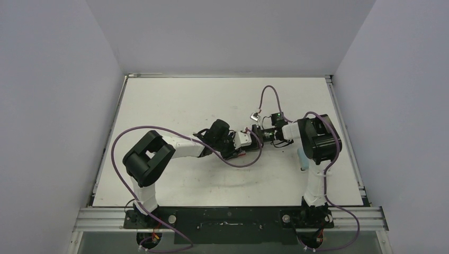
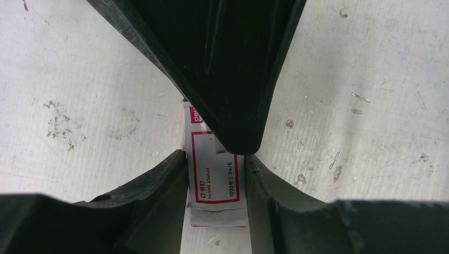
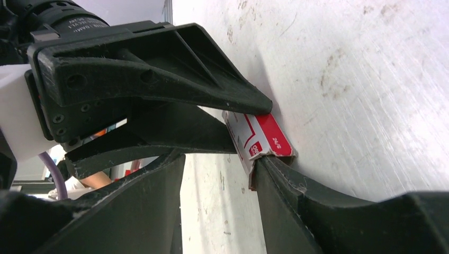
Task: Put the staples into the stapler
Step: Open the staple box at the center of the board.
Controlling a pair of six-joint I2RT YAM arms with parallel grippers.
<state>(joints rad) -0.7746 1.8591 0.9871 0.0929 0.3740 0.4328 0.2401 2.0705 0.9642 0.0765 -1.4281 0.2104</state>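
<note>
The white, scuffed worktop (image 1: 174, 106) carries two arms that meet at its middle, the left arm (image 1: 151, 156) reaching in from one side and the right arm (image 1: 317, 140) from the other, with purple cables (image 1: 119, 159) looping over both. A pale blue object (image 1: 301, 157) shows partly behind the right arm; I cannot tell what it is.

The left hand (image 2: 216, 157) pinches the staples box (image 2: 214, 182) by its long sides as it lies flat on the worktop. The right hand (image 3: 219, 161) is spread, with one finger (image 2: 227, 79) lying across the box's far end and hiding its top.

The red-and-white label reads "STAPLES", "1000" and "24/6". Two stray staples (image 2: 361, 97) lie nearby.
</note>
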